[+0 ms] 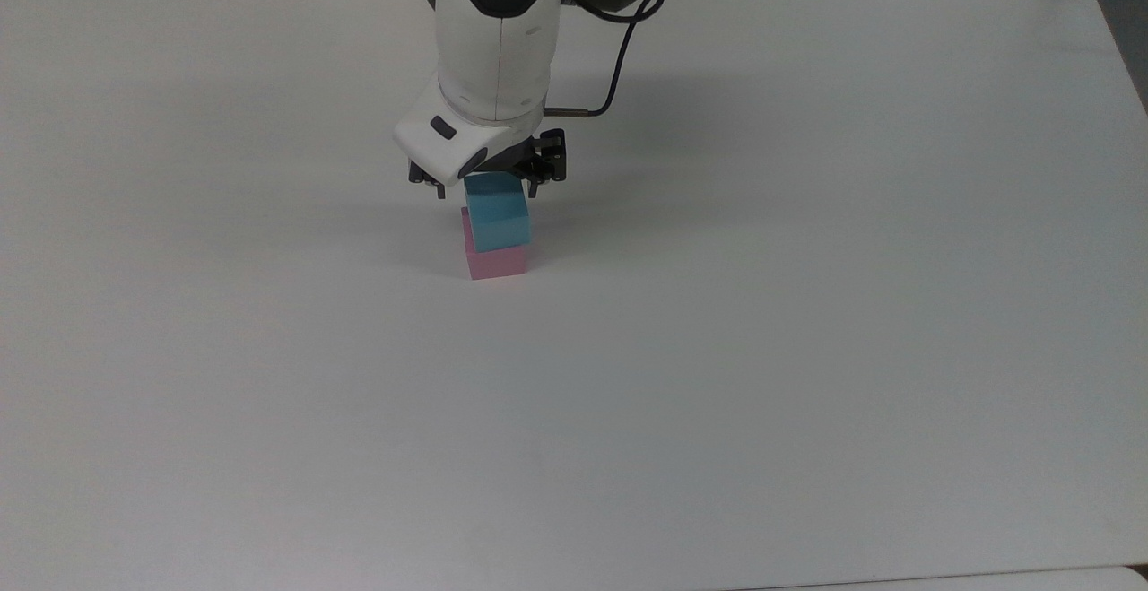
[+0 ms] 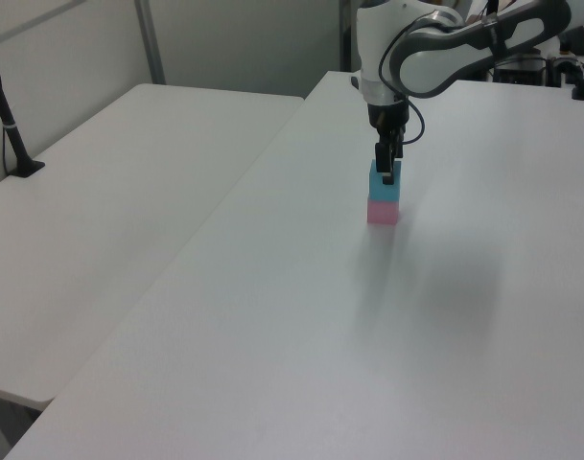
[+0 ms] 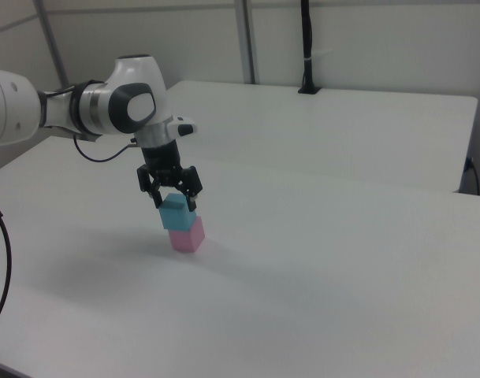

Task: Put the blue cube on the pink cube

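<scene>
Hovering right over the stack, the gripper [image 3: 173, 194] has its fingers spread wide, one on each side of the blue cube's [image 1: 498, 212] top and clear of its faces, so the grip is released. The blue cube sits on the pink cube [image 1: 495, 260], twisted a touch out of line with it in the top view. The pink cube rests on the white table [image 1: 807, 304], and a second table [image 3: 342, 118] stands beyond the stack in the right view.
</scene>
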